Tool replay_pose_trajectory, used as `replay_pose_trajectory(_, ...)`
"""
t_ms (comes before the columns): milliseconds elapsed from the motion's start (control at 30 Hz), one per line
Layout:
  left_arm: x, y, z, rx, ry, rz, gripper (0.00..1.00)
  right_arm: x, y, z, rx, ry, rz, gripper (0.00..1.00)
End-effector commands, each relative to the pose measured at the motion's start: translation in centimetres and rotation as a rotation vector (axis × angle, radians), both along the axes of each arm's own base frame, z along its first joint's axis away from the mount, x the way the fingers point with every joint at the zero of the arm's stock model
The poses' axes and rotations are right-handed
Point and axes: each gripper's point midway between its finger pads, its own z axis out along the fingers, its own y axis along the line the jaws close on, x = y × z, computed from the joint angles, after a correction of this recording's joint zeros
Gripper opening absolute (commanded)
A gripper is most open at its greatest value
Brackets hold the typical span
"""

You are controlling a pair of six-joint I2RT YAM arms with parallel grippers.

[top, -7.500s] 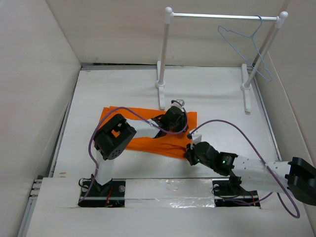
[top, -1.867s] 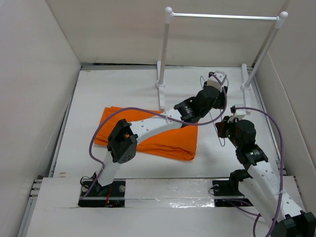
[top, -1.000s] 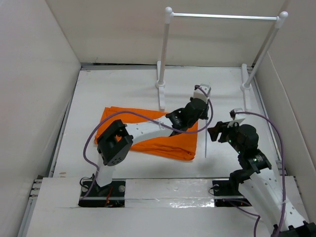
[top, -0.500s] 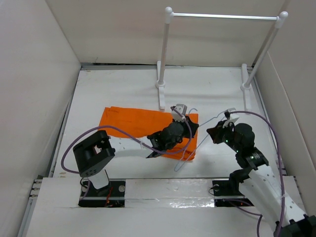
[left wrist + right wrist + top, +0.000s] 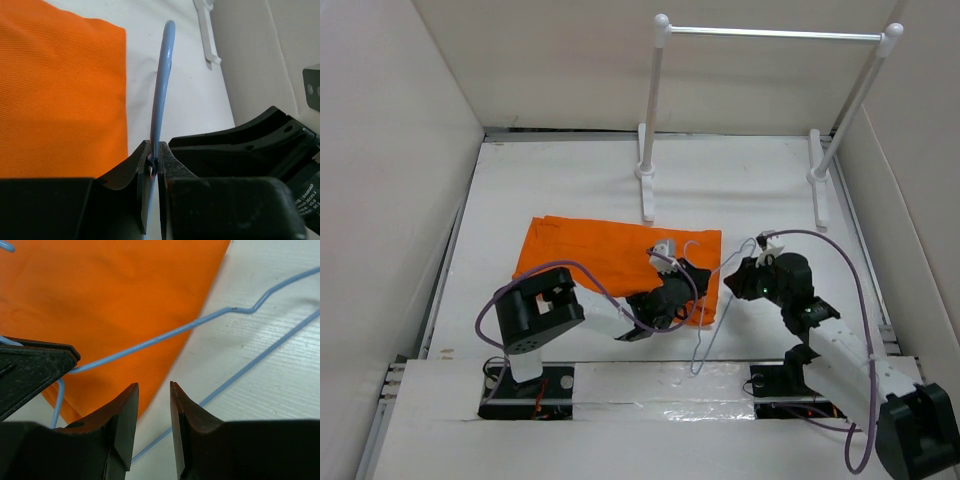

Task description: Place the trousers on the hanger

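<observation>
Orange cloth trousers sit left of the thin blue wire hanger, left claw clamping it, right claw slightly parted, empty

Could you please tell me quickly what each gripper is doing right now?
Left gripper: shut on the hanger.
Right gripper: slightly open, holding nothing.

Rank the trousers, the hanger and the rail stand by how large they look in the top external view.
1. The rail stand: widest and tallest span, though it rises toward the camera, which may flatter it.
2. The trousers: a broad, solid orange patch.
3. The hanger: a thin wire outline, clearly smallest.
</observation>
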Motion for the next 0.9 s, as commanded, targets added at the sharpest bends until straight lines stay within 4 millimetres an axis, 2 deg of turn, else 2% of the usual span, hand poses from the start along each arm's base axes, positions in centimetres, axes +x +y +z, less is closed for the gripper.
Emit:
replay_pose_trajectory(0, 1.7, -0.8, 2.3, -0.133, -0.012, 0.094, 0.00, 1.0, 1.2, -0.2, 0.031, -0.031, 0.029, 0.38)
replay_pose_trajectory(167, 2.2, -0.1, 0.3, -0.067, -0.016, 0.162, 0.00, 2.3, 1.9, -1.6, 0.026, -0.005, 0.033, 0.39)
replay_pose_trajectory(233, 2.4, 0.1, 0.0, -0.040, -0.024, 0.177, 0.00, 2.4, 2.1, -2.8, 0.017, 0.033, 0.028, 0.39)
replay_pose_trajectory(267, 2.5, 0.2, 0.0, -0.024, -0.031, 0.185, 0.00, 2.5, 2.6, -2.6, 0.030, 0.024, 0.043, 0.41)
replay_pose_trajectory(367, 2.9, 0.3, -0.2, -0.003, -0.048, 0.203, 0.00, 2.2, 3.9, -3.4, 0.034, 0.051, 0.066, 0.48)
replay_pose_trajectory(600, 3.3, 1.0, -0.4, 0.051, -0.101, 0.223, 0.00, 0.9, 5.6, -4.5, 0.060, 0.093, 0.065, 0.53)
replay_pose_trajectory(633, 3.4, 1.2, -0.6, 0.076, -0.111, 0.224, 0.00, 0.7, 5.9, -4.6, 0.063, 0.095, 0.072, 0.49)
replay_pose_trajectory(667, 3.4, 1.4, -0.5, 0.084, -0.117, 0.230, 0.00, 0.9, 5.9, -4.5, 0.066, 0.089, 0.062, 0.35)
replay_pose_trajectory(700, 3.5, 1.8, -0.6, 0.096, -0.122, 0.242, 0.00, 0.7, 6.0, -4.6, 0.062, 0.092, 0.067, 0.25)
replay_pose_trajectory(733, 3.5, 2.0, -0.5, 0.095, -0.128, 0.248, 0.00, 0.8, 5.9, -4.7, 0.056, 0.095, 0.060, 0.10)
replay_pose_trajectory(767, 3.5, 2.3, -0.4, 0.108, -0.136, 0.251, 0.00, 0.8, 5.8, -4.8, 0.048, 0.099, 0.052, 0.03)
replay_pose_trajectory(867, 4.1, 3.9, -0.5, 0.138, -0.146, 0.276, 0.00, 0.5, 5.2, -4.0, 0.056, 0.081, 0.031, 0.00)
